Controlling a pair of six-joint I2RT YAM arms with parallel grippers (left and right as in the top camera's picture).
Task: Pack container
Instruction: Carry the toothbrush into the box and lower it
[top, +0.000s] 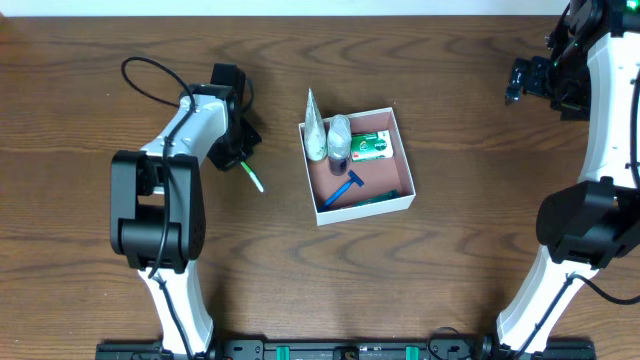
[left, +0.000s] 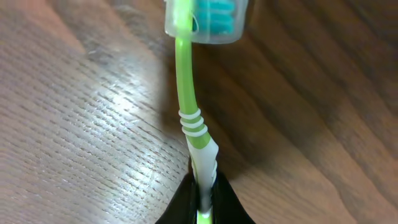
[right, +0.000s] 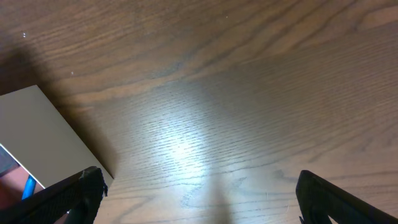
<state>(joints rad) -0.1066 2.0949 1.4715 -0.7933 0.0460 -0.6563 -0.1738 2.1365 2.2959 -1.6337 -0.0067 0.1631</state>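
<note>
Dark wood-grain table (top: 450, 280) fills every view, and the container (top: 366, 207) sits near its middle, already holding a white tube (top: 314, 130), a small bottle (top: 340, 138), a green-and-white carton (top: 370, 147) and a blue razor (top: 345, 190).

Left of the container, apart from its left wall, the left gripper (left: 204, 199) is clamped on the lower handle of a green-and-white toothbrush (left: 186, 93). The black jaws meet on the handle with no gap. The brush's head wears a clear cap (left: 208, 18) at the far end from the grip. From above, the toothbrush's long axis runs diagonally out of the fingers, handle end pointing towards the container's near-left corner. Whether the brush is clear of the wood or lying on it, I cannot tell; its shadow sits close beside it.

Well beyond the container's far-right corner, the right gripper (right: 202, 193) hangs spread wide and empty, with only bare wood and a corner of the container's white wall in its view.

The left arm is the nearer one and has the item. The container lies to the robot's right of that hand, so the carry looks like a short sideways one. The free floor strip along the razor seems the likeliest spot, which would want the brush turned to lie along it.
</note>
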